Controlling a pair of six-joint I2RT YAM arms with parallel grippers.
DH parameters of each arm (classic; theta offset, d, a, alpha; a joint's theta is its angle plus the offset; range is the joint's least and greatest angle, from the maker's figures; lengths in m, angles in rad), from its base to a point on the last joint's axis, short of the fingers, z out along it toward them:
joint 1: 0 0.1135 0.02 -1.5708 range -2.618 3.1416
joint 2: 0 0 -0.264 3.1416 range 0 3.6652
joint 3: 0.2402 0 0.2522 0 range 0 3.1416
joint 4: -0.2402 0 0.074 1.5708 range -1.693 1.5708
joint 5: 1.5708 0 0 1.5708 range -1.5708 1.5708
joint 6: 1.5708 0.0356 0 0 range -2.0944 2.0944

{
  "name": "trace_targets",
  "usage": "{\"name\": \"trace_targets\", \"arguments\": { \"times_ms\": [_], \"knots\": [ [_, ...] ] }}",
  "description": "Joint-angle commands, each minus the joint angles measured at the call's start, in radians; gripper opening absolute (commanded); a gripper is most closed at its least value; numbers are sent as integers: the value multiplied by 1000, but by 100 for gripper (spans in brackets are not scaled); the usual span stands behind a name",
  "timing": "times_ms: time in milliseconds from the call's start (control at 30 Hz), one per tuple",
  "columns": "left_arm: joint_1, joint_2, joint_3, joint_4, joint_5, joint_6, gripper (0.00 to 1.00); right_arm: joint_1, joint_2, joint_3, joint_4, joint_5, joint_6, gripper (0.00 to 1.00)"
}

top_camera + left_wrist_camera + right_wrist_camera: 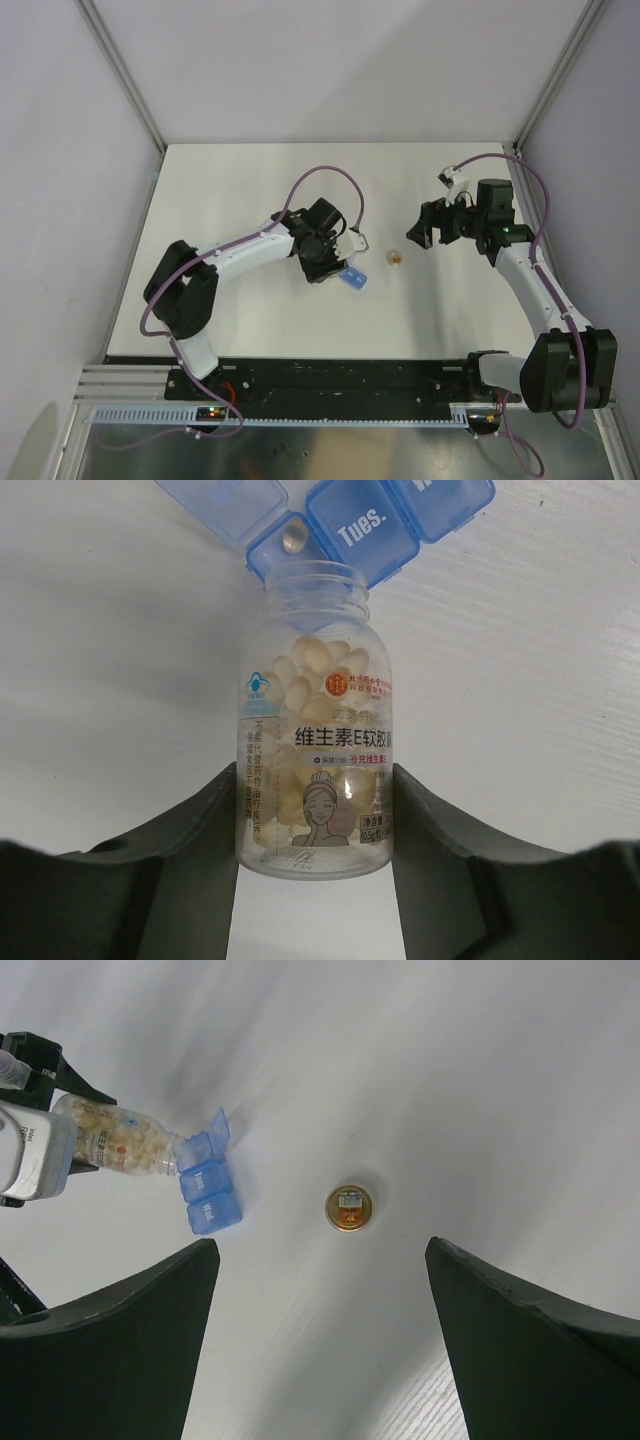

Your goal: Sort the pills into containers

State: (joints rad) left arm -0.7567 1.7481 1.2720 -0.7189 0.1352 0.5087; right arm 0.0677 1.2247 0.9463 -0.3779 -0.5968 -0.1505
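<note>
Bottle (315, 730): clear glossy plastic, printed label. Pill box (370, 525) at the bottle's mouth: translucent blue plastic, smooth. Tabletop (520, 730): matt white, faintly grained. Fingers (200, 860): matt dark plastic.

1. The pill box (360, 525) is translucent blue, with the white lettering "Tues." on one lid.
2. The clear bottle (315, 780) holds pale cream capsules (310, 655). Its label has dark characters, a red-orange round mark and a line drawing of a face.
3. The small amber bottle (349, 1208) is golden-brown, with a blue and orange patch on top.
4. The table (250, 180) is white.
5. The left arm (245, 250) and the right arm (530, 280) are white and black, and their cables (330, 172) are purple.
</note>
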Motion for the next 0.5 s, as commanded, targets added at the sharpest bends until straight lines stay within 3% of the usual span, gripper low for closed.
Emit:
{"name": "trace_targets", "arguments": {
  "times_ms": [0, 467],
  "knots": [
    [-7, 1, 46, -4, -8, 29, 0, -6, -24, -1, 14, -22, 3, 90],
    [-11, 9, 69, -13, -20, 36, 0, -10, -25, -1, 12, -26, 3, 91]
  ]
}}
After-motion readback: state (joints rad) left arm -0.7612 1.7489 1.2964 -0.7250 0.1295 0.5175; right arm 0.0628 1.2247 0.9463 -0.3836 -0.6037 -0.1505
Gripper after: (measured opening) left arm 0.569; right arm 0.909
